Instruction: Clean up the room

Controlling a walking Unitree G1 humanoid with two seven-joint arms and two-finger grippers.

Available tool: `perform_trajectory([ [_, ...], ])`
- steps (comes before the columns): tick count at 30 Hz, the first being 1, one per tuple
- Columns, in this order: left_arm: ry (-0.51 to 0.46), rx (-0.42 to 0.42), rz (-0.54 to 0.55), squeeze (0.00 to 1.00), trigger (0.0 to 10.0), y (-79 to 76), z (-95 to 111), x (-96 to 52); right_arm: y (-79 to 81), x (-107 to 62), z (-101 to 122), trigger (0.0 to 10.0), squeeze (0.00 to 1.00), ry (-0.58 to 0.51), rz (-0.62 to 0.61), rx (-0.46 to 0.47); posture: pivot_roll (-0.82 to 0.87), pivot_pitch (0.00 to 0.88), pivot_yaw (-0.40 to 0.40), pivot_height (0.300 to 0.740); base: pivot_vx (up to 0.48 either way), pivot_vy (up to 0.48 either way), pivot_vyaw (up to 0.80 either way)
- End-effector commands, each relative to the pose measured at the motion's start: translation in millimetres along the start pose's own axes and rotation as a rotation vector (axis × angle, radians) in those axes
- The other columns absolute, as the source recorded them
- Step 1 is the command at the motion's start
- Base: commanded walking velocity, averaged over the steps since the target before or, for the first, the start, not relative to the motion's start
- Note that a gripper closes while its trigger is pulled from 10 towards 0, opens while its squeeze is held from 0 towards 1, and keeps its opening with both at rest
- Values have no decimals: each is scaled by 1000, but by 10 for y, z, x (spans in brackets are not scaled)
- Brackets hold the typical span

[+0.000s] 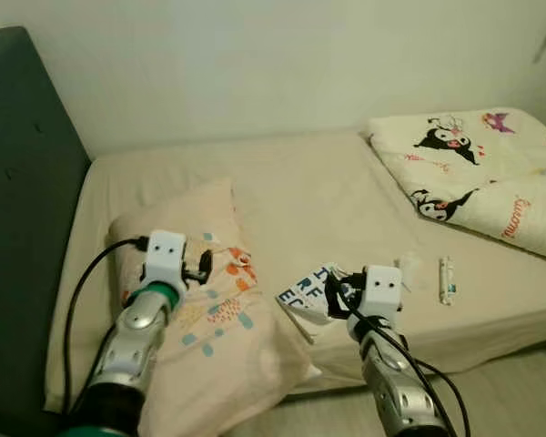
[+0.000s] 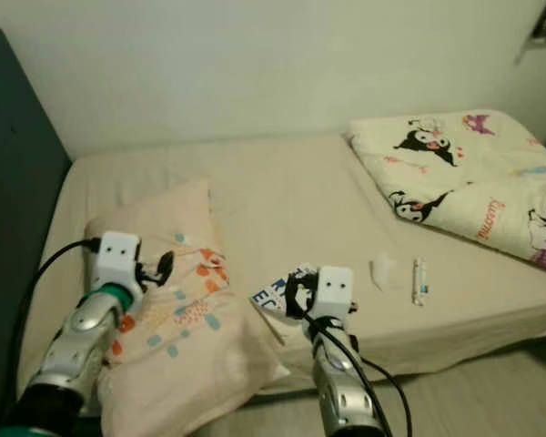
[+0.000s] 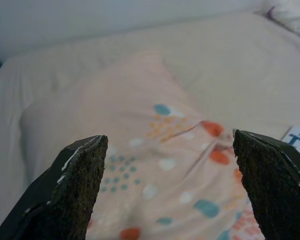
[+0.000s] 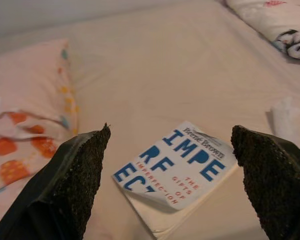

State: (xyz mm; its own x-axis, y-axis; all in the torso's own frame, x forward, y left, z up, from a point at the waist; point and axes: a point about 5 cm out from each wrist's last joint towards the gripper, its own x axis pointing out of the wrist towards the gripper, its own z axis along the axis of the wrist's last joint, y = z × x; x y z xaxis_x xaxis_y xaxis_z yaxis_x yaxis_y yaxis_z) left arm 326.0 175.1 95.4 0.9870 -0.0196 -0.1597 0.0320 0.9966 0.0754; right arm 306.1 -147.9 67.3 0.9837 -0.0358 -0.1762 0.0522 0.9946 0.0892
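Two hands hovered over the bed point(image 1: 346, 196) in the left eye view. The left hand point(image 1: 203, 266) was above the patterned pillow point(image 1: 223, 319); the right hand point(image 1: 341, 293) was well above the book point(image 1: 308, 289) near the bed's front edge. A crumpled tissue point(image 1: 409, 269) and a small tube point(image 1: 446, 279) lay beside it, and a folded cartoon-print blanket point(image 1: 478, 173) lay at the far right.

Right eye view: same layout; the book's white-and-blue cover peeked out beyond the right hand.

Left wrist view: both fingers point(image 3: 72, 192) stood wide apart, released, with the pillow between and beyond them, untouched.

Right wrist view: the fingers point(image 4: 77, 177) were likewise spread and empty, framing the book, whose lower cover corner curled up.

Judged risk: the book lay flat on a soft mattress, so a closing hand could press it down, slide off the cover, or catch only the curled corner and bend it; pushing forward could nudge it off the bed's edge.
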Motion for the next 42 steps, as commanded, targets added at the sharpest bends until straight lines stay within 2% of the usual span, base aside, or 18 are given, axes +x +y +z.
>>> perform_trajectory([
  [1,27,31,-3,0,10000,46,-103,-81,5,11,-82,10000,0,43,11,25,62,5,36,740,0,0,0],
  [2,27,31,-3,0,10000,46,-103,-81,5,11,-82,10000,0,43,11,25,62,5,36,740,0,0,0],
  [4,43,15,21,0,10000,112,-198,-189,14,31,-125,10000,0,60,11,52,67,0,26,740,0,0,0],
  [6,40,8,50,0,10000,165,-213,-231,8,39,-161,10000,0,73,2,78,77,0,17,740,0,0,0],
  [15,16,31,33,0,10000,134,-140,-191,-4,4,-220,10000,0,84,-9,71,79,0,11,740,0,0,0],
  [28,45,53,5,0,10000,79,-220,-239,66,-26,-276,10000,0,84,8,60,80,0,13,740,0,0,0],
  [42,32,-25,40,0,10000,105,-228,-267,105,-22,-289,10000,0,86,29,62,97,0,-1,740,0,0,0],
])
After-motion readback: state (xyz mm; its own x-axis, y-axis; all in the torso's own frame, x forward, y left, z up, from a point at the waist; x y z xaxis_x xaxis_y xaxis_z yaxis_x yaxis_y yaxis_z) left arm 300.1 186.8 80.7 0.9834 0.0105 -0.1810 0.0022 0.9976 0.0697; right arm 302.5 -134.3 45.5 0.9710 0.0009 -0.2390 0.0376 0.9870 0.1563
